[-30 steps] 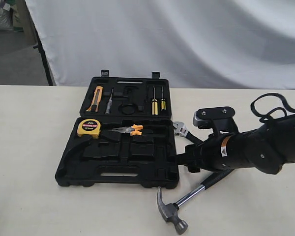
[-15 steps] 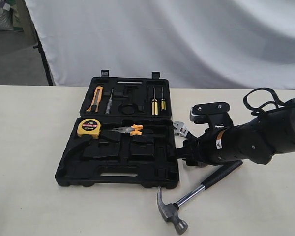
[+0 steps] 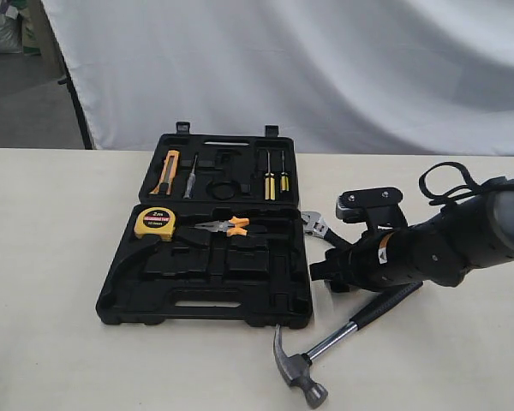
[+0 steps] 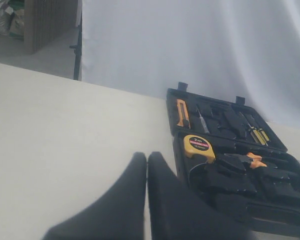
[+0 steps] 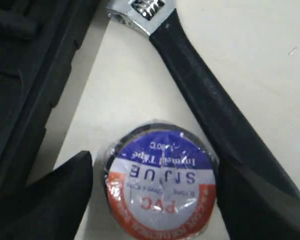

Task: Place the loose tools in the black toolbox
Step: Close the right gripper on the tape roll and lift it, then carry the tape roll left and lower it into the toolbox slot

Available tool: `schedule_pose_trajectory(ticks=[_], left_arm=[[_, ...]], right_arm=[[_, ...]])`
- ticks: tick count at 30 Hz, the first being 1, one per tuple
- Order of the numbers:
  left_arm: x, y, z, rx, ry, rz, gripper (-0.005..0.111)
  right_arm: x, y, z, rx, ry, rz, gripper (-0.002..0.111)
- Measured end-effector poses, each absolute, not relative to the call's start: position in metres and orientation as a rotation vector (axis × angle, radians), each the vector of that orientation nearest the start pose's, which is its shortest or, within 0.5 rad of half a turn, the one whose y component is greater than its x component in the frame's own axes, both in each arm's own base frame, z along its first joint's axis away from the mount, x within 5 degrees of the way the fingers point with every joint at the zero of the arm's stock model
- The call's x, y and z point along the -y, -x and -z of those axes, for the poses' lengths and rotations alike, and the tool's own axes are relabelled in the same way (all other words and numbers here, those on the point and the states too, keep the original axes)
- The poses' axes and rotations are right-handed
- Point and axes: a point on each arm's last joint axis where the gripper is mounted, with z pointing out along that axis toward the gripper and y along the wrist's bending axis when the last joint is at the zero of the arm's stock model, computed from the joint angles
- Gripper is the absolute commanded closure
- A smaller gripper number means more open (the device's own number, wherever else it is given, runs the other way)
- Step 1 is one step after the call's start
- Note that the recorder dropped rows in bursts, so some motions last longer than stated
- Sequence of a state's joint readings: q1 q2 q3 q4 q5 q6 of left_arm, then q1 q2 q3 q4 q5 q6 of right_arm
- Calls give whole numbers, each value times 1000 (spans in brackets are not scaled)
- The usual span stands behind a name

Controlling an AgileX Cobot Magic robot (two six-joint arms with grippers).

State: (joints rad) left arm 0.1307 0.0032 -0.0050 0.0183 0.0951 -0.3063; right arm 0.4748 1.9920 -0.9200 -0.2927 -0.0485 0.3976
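The black toolbox (image 3: 240, 295) lies open on the table, seen too in the left wrist view (image 4: 270, 200). A blue-white-red PVC tape roll (image 5: 160, 182) lies flat on the table between the toolbox edge (image 5: 25, 75) and a black-handled adjustable wrench (image 5: 205, 95). My right gripper (image 5: 157, 165) is open and straddles the roll, with a gap on one side. From outside, that gripper (image 3: 321, 274) is low beside the box's right edge and hides the roll. The wrench head (image 3: 315, 226) shows behind it. A claw hammer (image 3: 325, 347) lies in front. My left gripper (image 4: 147, 157) is shut and empty.
Sitting in the toolbox are a yellow tape measure (image 3: 155, 223), orange-handled pliers (image 3: 227, 226), an orange utility knife (image 3: 166, 171) and two yellow screwdrivers (image 3: 274, 175). A white backdrop hangs behind the table. Bare tabletop spreads to the left of the box.
The right arm has shifted back off the hammer handle, so more of the handle shows, and its gripper sits slightly further right beside the toolbox. The tools have not moved.
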Motion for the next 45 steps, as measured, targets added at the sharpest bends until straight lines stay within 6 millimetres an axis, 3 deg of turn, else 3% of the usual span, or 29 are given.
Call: schedule_pose_trajectory(ticks=[4,8,11,15,19,23,27,32,34,40,45], left_arm=[[-8,-56,-206,-1543,329,122,106],[-8,-56,-206,-1543,329,122,106],[-8,-56,-206,-1543,329,122,106],[-8,-56,-206,-1543,329,122,106],[-8,-56,-206,-1543,329,122,106],[-8,-56,-206,-1543,329,122,106],[-8,-56,-206,-1543,329,122,106],[-8,-56,-206,-1543,329,122,106],[-8,-56,-206,-1543,329,122,106],[-8,-56,-206,-1543,329,122,106],[-8,-56,-206,-1543,329,122,106]], right_arm=[[-167,-322,-95,-2473,472,-260,72],[-166,-321,-97,-2488,450,-256,109],[-164,-320,-110,-2495,391,-261,109],[-164,-319,-144,-2432,226,-348,109],[-178,-314,-176,-2295,214,-465,109],[-210,-311,-195,-2140,415,-534,109],[-251,-327,-208,-2044,541,-554,109],[-297,-368,-199,-2073,571,-479,109],[-312,-381,-186,-2110,578,-435,109],[-337,-407,-149,-2153,573,-397,109],[-349,-419,-141,-2146,556,-401,109]])
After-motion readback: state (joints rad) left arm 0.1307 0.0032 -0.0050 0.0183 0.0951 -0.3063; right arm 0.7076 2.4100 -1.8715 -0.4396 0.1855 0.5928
